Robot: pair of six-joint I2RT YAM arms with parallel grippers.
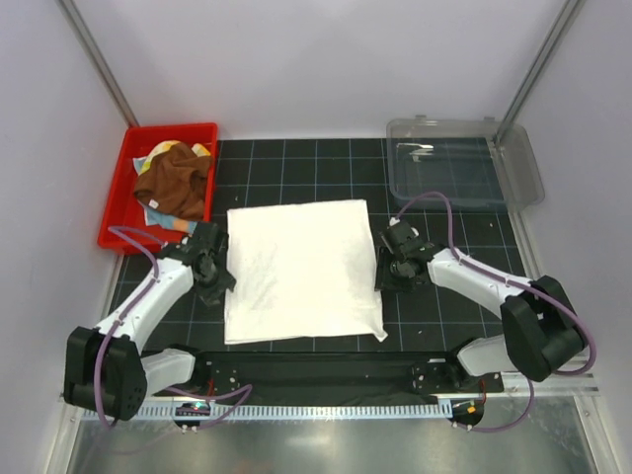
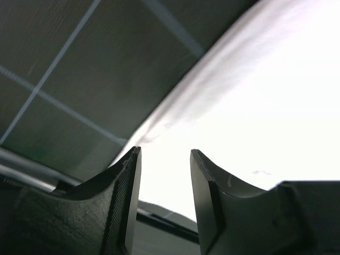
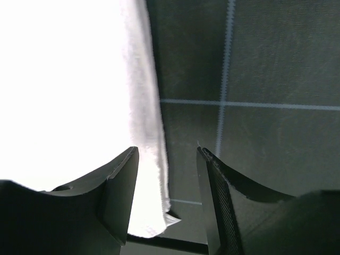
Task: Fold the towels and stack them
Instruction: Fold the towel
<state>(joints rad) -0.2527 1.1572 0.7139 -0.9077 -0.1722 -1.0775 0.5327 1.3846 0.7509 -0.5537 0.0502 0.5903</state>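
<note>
Reach is even: the large plain white cloth towel (image 1: 301, 269) lies flat, nearly square, on the black gridded bench (image 1: 296, 158), its left edge just beside the left jaws, right edge beside the right jaws; both stand half-parted, empty.

The big towel (image 1: 301, 272) is plain white; mat (image 1: 444, 316) black with pale grid; bin (image 1: 117, 202) bright red; rust-brown towel (image 1: 174, 184) and yellow towel (image 1: 160, 151) inside; tub (image 1: 518, 176) clear grey.

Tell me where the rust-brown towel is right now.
Top view: the rust-brown towel lies bunched in the red bin at the far left, beyond the left claw.
</note>
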